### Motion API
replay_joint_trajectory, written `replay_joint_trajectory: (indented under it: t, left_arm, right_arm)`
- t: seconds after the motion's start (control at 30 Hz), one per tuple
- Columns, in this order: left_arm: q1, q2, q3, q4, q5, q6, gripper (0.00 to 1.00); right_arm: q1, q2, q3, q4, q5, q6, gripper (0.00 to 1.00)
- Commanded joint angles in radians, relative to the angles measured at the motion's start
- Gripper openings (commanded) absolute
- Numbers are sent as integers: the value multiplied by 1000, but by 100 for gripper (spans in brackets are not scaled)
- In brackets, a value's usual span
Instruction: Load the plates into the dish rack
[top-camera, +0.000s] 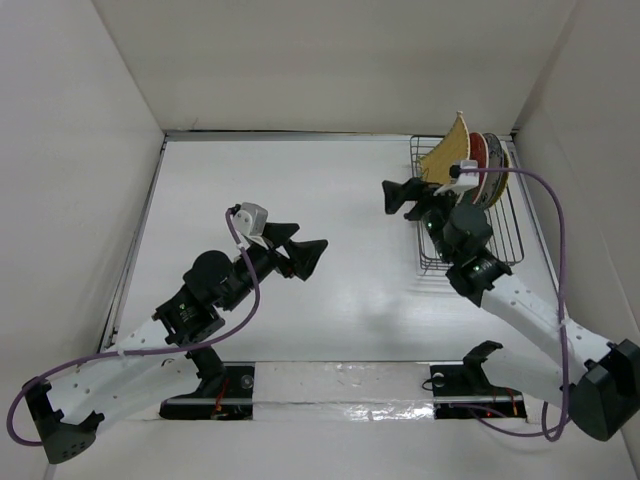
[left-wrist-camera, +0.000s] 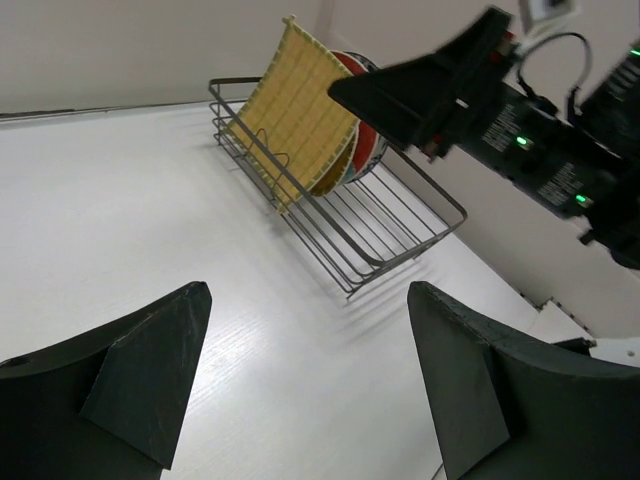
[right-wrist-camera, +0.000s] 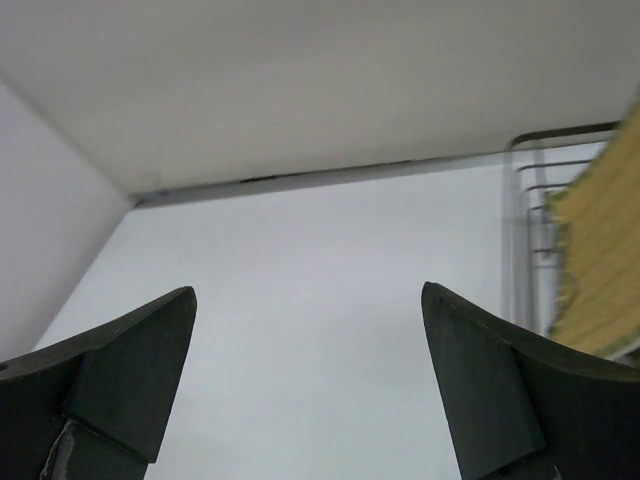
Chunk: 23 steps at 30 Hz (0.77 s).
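Top external, left pincer (top-camera: 308, 239) and right pincer (top-camera: 392, 196) agape, empty, plates (top-camera: 468, 156) half-hidden in dish rack (top-camera: 501, 236).

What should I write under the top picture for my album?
Plates lean in the dish rack; left end effector and right end effector open.

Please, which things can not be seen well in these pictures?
- Top view: rear plates overlap behind the yellow plate; count unclear.
- Top view: right arm covers the rack partly.
- Right wrist view: yellow plate blurred, cut by the right edge.
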Motion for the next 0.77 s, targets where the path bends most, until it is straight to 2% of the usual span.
replay_joint_trajectory:
  t: [0.0,0.2,0.43,0.73]
  left_arm:
    - [-2,-15,10,22,-81,7,78]
    - [-2,-46,-4,38,-193,12,80]
    - [-2,-53,-29,66,-227,43,81]
    - [-2,-1,-26,66,-218,72,81]
  right_arm:
    - [76,-88,-27,-59,-161,34,100]
    - [219,-192,-162,-7,-307,68,100]
    - [262,-203,-291,62,-353,168,100]
    - [293,-214,-360,93,-303,222,100]
